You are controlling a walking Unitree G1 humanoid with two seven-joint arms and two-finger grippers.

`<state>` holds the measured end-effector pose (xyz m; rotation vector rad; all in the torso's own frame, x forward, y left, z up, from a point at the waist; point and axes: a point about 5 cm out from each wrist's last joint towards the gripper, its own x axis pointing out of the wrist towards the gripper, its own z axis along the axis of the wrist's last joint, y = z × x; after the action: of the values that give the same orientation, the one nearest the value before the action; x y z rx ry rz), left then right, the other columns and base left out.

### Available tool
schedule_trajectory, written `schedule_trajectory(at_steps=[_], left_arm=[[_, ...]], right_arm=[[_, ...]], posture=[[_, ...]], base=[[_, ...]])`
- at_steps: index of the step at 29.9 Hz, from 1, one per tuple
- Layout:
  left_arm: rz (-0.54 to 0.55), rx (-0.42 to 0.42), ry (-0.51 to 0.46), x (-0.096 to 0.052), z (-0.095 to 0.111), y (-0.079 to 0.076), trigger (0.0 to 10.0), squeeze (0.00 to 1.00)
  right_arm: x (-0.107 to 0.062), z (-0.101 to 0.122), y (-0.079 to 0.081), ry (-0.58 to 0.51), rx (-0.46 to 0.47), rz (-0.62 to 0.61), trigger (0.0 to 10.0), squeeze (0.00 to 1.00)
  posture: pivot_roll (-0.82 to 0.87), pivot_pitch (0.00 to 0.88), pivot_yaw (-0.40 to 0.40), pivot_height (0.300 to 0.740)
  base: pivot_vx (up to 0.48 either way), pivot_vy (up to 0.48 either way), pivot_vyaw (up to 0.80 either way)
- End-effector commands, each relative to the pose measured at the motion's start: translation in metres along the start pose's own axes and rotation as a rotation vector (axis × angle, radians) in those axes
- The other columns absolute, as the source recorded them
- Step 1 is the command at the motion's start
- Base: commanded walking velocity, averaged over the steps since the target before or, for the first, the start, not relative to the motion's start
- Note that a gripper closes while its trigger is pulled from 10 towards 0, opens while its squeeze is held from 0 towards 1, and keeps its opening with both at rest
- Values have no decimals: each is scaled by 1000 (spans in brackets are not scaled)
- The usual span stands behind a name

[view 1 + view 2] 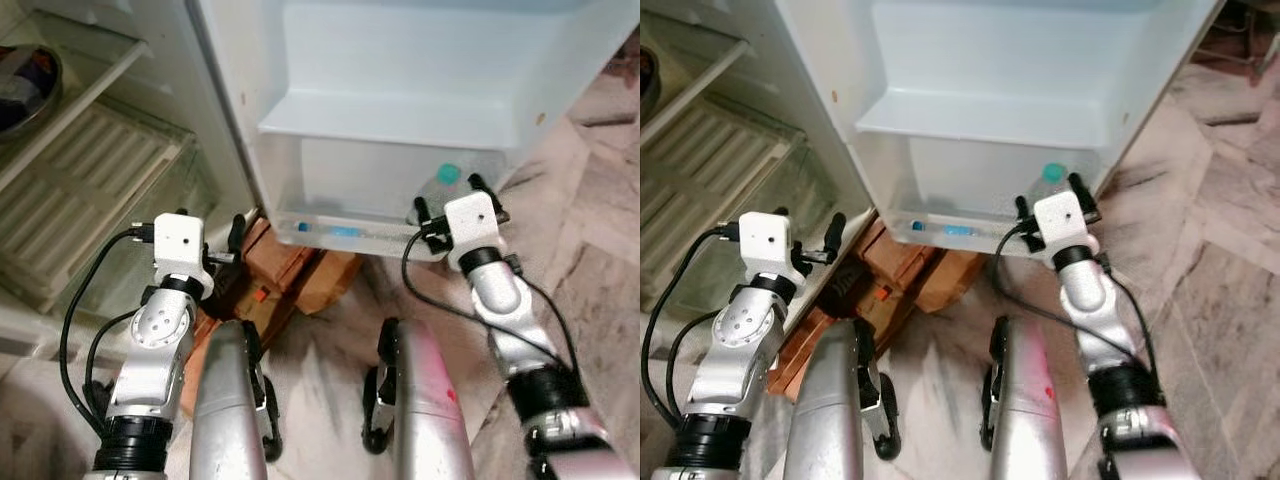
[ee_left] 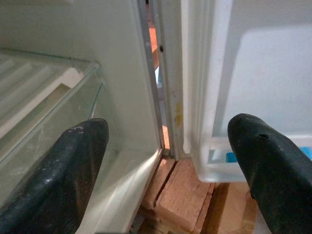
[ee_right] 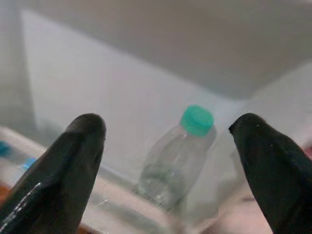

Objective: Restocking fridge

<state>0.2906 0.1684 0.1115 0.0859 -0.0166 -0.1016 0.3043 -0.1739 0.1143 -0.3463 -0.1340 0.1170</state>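
**Bottle in the door bin, both pincers spread and empty**

The fridge door (image 1: 420, 60) is seen swung open in the head views, with a clear bin (image 1: 345, 232) along its lower edge. A clear bottle (image 1: 440, 190) with a green cap (image 1: 449, 173) is seen upright at the far right end of that bin. The right pincer (image 1: 445, 200) is held just before the bin, level with the bottle, its fingers set wide with nothing between them. In the right wrist view the bottle (image 3: 175, 163) is shown straight ahead of the pincer, between the lines of the two fingers (image 3: 58, 170) but beyond their tips and behind the bin's front wall; the head views do not give this gap so plainly.

The left pincer (image 1: 232, 238) is held near the hinge side of the door, ahead of a stack of bricks (image 1: 290, 270) on the floor. Its fingers (image 2: 58, 175) are shown wide apart and empty in the left wrist view. Ahead of them there, the glass shelf (image 2: 73, 97) of the fridge interior is seen on one side and the bin's corner on the other, with bricks below between. Something blue lying in the bin is seen in the head views.
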Motion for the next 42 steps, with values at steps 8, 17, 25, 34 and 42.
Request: schedule_trajectory(at_steps=[8, 17, 25, 34, 42], left_arm=[[-25, 12, -4, 7, -7, -7, 10000, 0], [-30, 4, -57, 17, 7, -8, 10000, 0], [-84, -57, -90, 22, 18, -25, 10000, 0], [-94, -70, -101, 26, 18, -29, 10000, 0], [-87, -69, -93, 19, 14, -26, 10000, 0]], right_arm=[[-34, -2, 17, 21, 140, -156, 10000, 1000], [-45, 8, 6, -4, 216, -224, 10000, 0], [-43, 17, 3, -33, 236, -232, 10000, 0], [-37, 24, -3, -46, 234, -217, 10000, 0], [-30, 27, 2, -57, 245, -187, 10000, 0]], posture=[[-31, 61, 65, 563], [-61, 26, 85, 563], [-90, 42, 84, 591], [-95, 34, 57, 639], [-83, 31, 45, 683]], base=[[0, 0, 0], [0, 0, 0], [0, 0, 0], [0, 0, 0], [0, 0, 0]])
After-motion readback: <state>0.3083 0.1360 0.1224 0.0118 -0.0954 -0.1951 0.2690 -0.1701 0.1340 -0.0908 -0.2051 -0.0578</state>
